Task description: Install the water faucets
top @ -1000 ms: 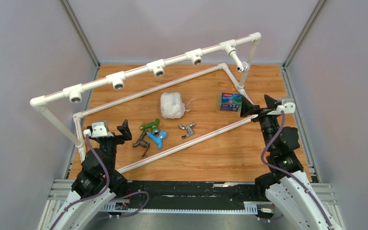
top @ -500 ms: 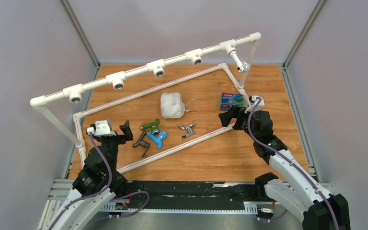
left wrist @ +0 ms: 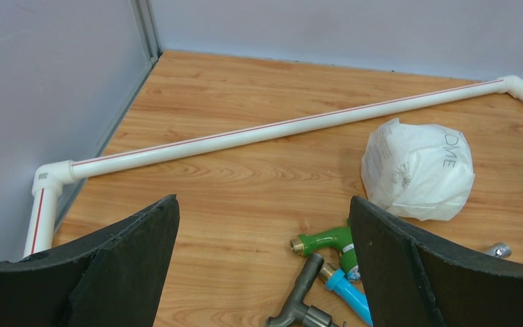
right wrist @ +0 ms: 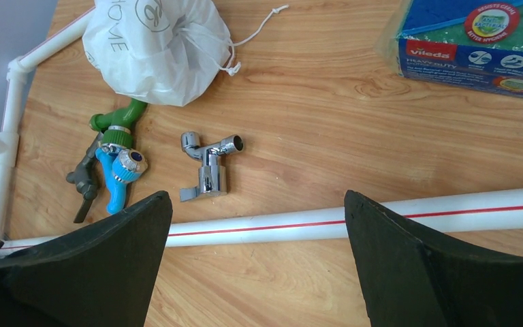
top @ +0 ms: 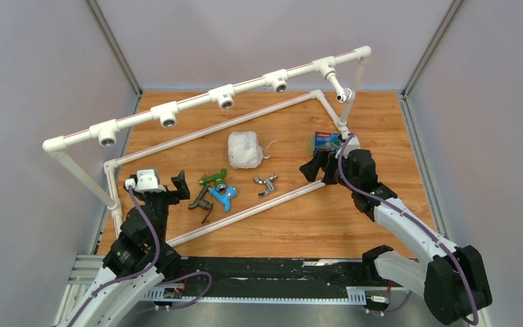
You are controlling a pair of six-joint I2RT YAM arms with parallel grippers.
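Note:
Four water faucets lie on the wooden table: green [top: 212, 179], blue [top: 225, 197], dark grey [top: 201, 202] and chrome [top: 265, 184]. A white faucet [top: 341, 92] hangs from the rightmost tee of the raised pipe rail. My left gripper [top: 174, 187] is open just left of the coloured faucets; its wrist view shows the green one [left wrist: 323, 240], the grey one [left wrist: 303, 289] and the blue one [left wrist: 349, 294] by its right finger. My right gripper [top: 317, 167] is open above the near floor pipe [right wrist: 279, 221], with the chrome faucet [right wrist: 208, 167] just beyond it. Neither gripper holds anything.
The white pipe rail [top: 197, 103] carries several open tees, such as one [top: 168, 116] at the left. A white drawstring bag [top: 245, 150] lies mid-table and a sponge pack [top: 328, 143] to its right. Floor pipes [top: 218, 129] frame the work area.
My right arm has swung left from the table's right side, across the sponge pack, toward the chrome faucet. The left arm has barely moved. Both grippers stayed open.

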